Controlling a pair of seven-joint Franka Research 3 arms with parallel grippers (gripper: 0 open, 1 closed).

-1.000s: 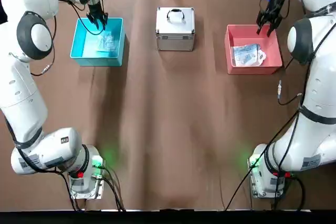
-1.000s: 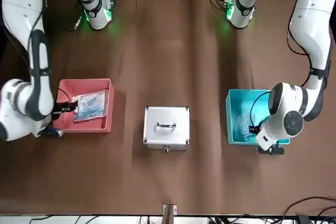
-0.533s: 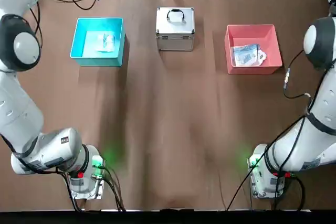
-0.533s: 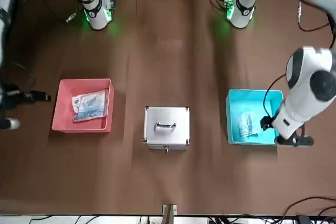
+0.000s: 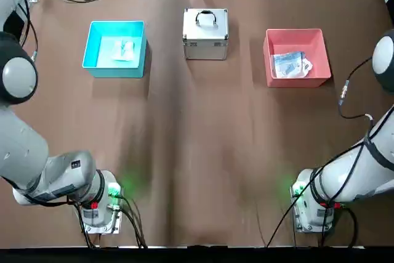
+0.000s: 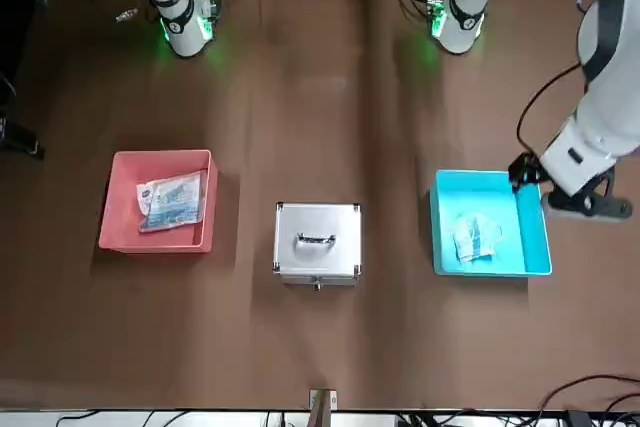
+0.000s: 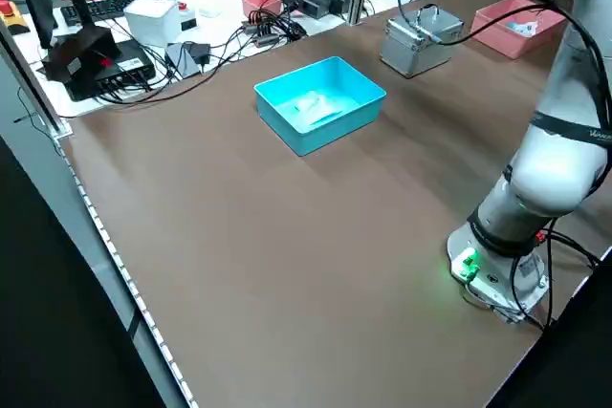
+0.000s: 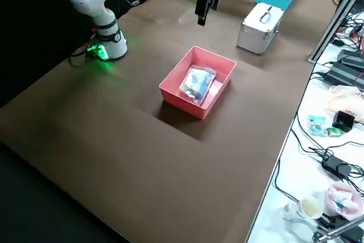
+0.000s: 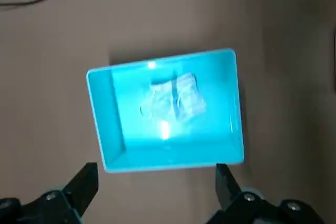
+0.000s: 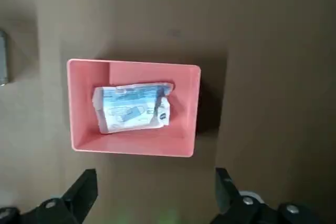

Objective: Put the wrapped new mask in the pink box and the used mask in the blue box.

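I see both grippers spread empty above their bins: the limp, featherlight bare blue used mask (image 9: 173, 99) in the square cyan-blue plastic box (image 9: 105, 129) I'd pinch at its bunched middle, the slick flat plastic-wrapped new mask (image 10: 134, 107) in the salmon-pink box (image 10: 189, 108) by an edge.

used mask (image 5: 124, 49) in blue box (image 5: 97, 53), robot's left | metal case (image 5: 205, 33) between | wrapped new mask (image 5: 290, 64) in pink box (image 5: 315, 47), right

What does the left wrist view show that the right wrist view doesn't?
Only the left wrist view shows the blue box with the used mask lying inside, under the open left gripper. Only the right wrist view shows the pink box holding the wrapped new mask, under the open right gripper. Both share the brown table and empty jaws.
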